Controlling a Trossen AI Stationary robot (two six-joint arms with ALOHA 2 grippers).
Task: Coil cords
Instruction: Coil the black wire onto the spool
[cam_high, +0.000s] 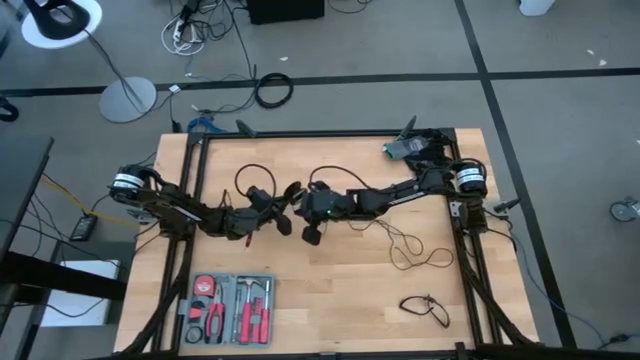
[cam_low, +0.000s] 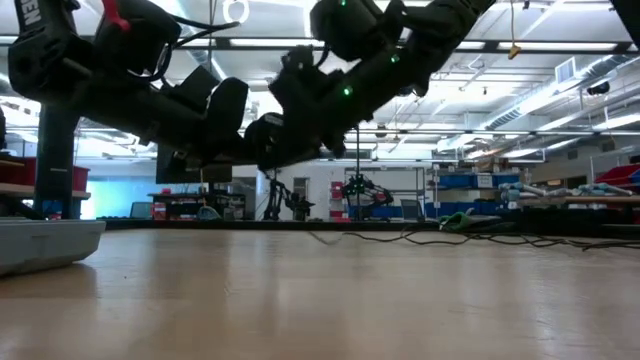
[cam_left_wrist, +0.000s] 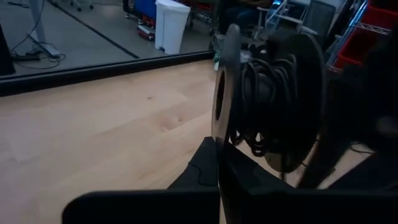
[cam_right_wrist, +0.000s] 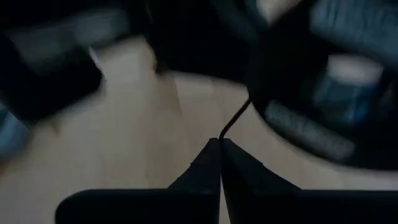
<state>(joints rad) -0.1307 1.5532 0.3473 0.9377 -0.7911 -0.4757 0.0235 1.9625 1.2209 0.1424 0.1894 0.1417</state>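
Fingers first: the left gripper (cam_left_wrist: 219, 149) has its fingers pressed tight on the rim of a black spool (cam_left_wrist: 273, 99) wound with cord, held above the middle of the wooden table (cam_high: 330, 300). The right gripper (cam_right_wrist: 219, 144) sits just at its 3 o'clock, pinching a thin black cord (cam_right_wrist: 235, 121). The loose rest of the long cord (cam_high: 415, 248) trails off toward 4 o'clock, and a short cord (cam_high: 425, 308) lies well apart near 5 o'clock.
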